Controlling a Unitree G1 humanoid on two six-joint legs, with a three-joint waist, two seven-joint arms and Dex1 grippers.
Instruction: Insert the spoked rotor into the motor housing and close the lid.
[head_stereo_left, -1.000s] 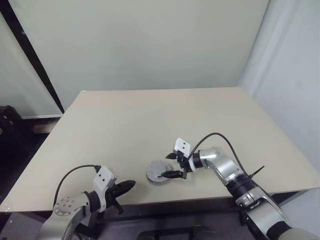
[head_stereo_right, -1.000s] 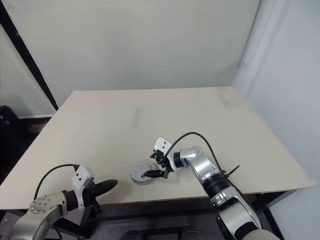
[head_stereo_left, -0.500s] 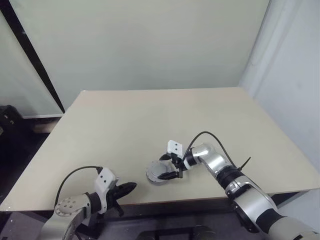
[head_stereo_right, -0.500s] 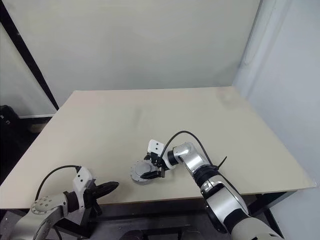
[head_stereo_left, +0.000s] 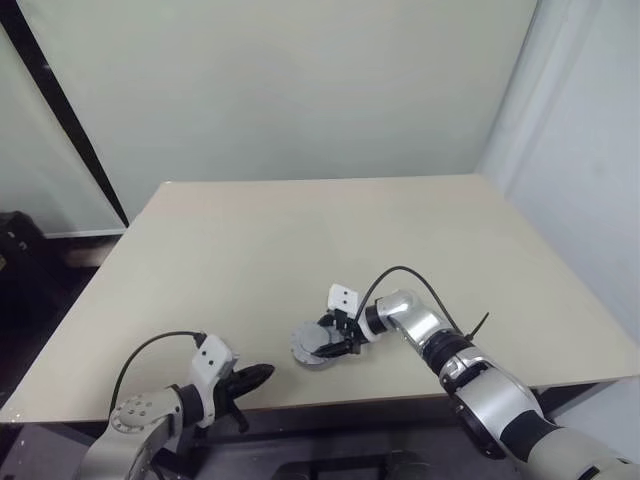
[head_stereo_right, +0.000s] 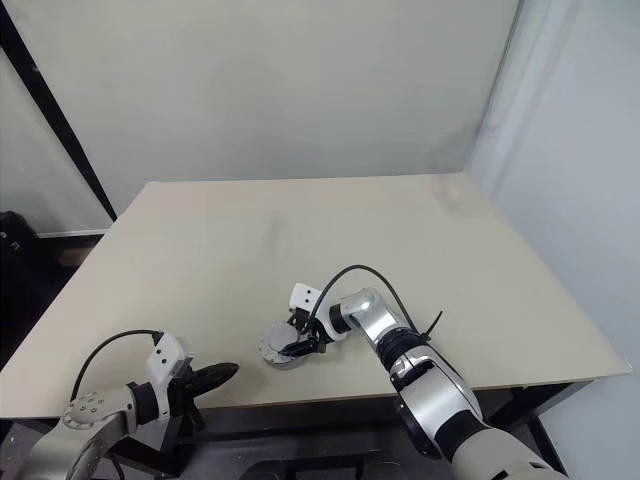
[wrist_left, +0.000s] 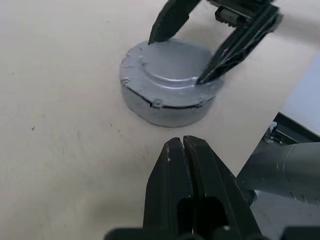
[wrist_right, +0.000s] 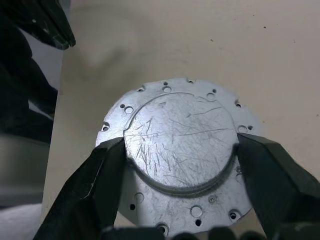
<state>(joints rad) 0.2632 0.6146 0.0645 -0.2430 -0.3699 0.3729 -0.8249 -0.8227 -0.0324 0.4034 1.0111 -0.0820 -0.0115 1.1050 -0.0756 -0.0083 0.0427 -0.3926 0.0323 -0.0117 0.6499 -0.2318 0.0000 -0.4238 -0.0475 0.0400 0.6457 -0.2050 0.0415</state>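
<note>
**Right jaws straddle the raised cap of the closed motor unit**

The motor housing (wrist_left: 167, 95) sits on the tabletop (head_stereo_left: 300, 240) near its front edge, with the lid (wrist_right: 180, 145) already on top; the scratched raised centre of the lid lies directly between the right gripper (wrist_right: 180, 155) jaws. Those jaws are spread wide, one finger at each side of the raised centre, at or just touching its rim; I cannot tell whether they are pressing on it. The spoked rotor is presumably inside, under the lid. The left gripper (wrist_left: 182, 150) has its jaws pressed fully together, holding nothing, and hangs near the housing, pointing towards it.

Risks, as I judge them: the lid's edge looks slightly uneven against the housing wall in the left wrist view, so it may not be fully seated. If the right jaws close off-centre on the smooth raised centre, they could slip, tilt the lid or shove the whole unit sideways.

The housing stands near the tabletop's front edge, so a push that way could send it off. Beyond the jaws, the tabletop is broad and bare.
</note>
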